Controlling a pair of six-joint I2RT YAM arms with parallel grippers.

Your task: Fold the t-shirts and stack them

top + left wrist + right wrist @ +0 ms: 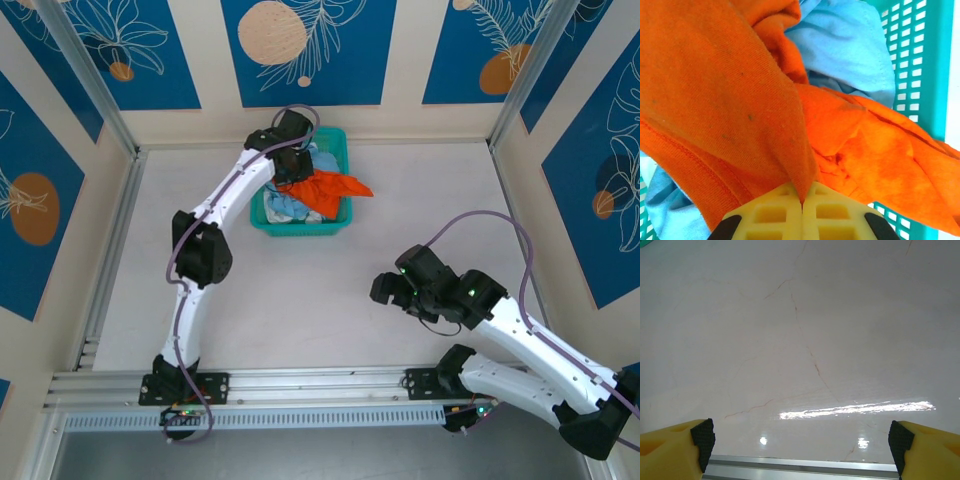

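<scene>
One bright orange soft-cloth t-shirt (730,100), item in hand.

Risks, as I judge them:
- The pinch takes only a narrow fold, so cloth may slip free on lifting.
- Pale sky-blue t-shirts (845,45) lying against it could ride up with it.
- A snagged hem might drag the teal plastic mesh basket (920,60).

Position: I see the shirt bunched in the basket, part draped over its rim. One fold runs down between the yellow fingers (770,212) of the left gripper (802,200), which are clenched on it, pads meeting.

Right gripper (800,440): fingers spread wide, grasping nothing, over the bare pale table (800,340), well apart from the basket.
</scene>
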